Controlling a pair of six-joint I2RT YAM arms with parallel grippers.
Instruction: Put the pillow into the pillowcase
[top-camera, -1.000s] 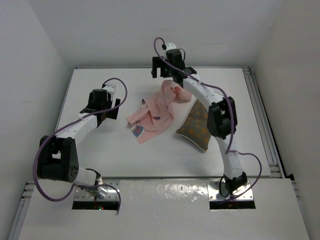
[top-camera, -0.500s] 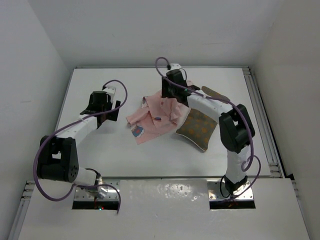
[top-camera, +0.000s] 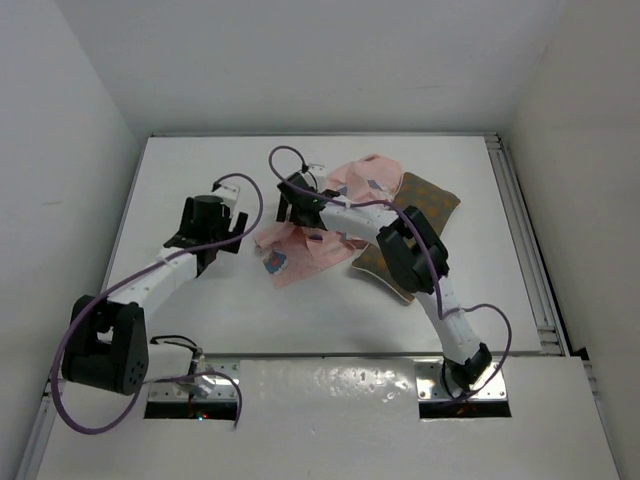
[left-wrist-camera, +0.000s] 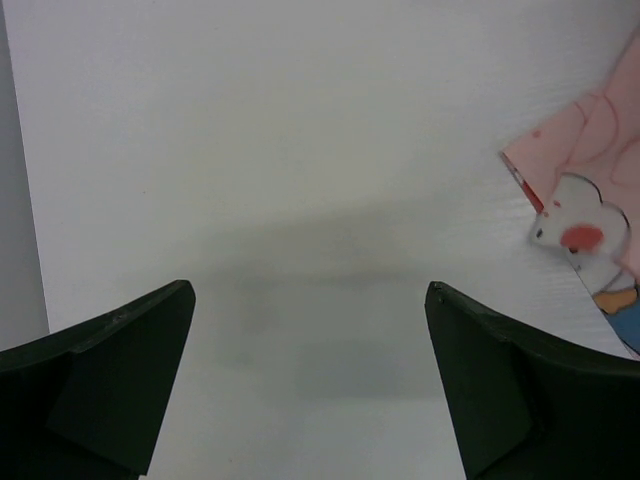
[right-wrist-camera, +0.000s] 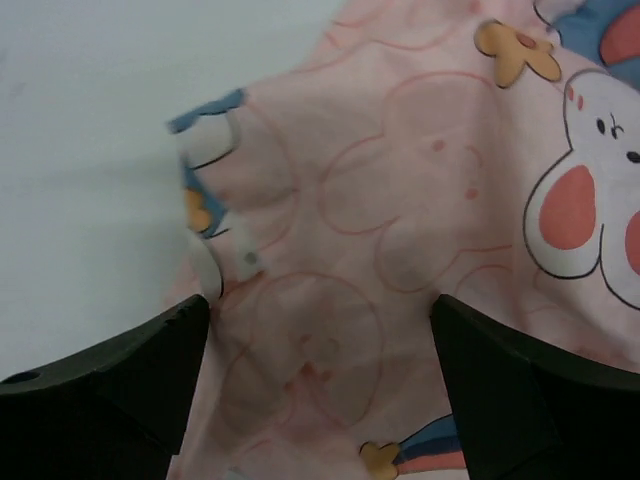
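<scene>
Now: our right gripper (right-wrist-camera: 315, 312) spread above pillowcase (top-camera: 296, 256), left gripper (left-wrist-camera: 308, 292) spread, empty, over table (left-wrist-camera: 300, 150); pillow (top-camera: 428, 197) beside pillowcase, outside. We risk pinching both layers — mouth shut, pillow blocked.

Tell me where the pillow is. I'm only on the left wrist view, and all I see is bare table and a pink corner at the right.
Observer: The pillow lies outside the pillowcase, on its right side in the top view.
Operator: What's the right claw doing?
Observer: The right claw is open, fingers spread over the pillowcase's pink rabbit print, gripping nothing.
</scene>
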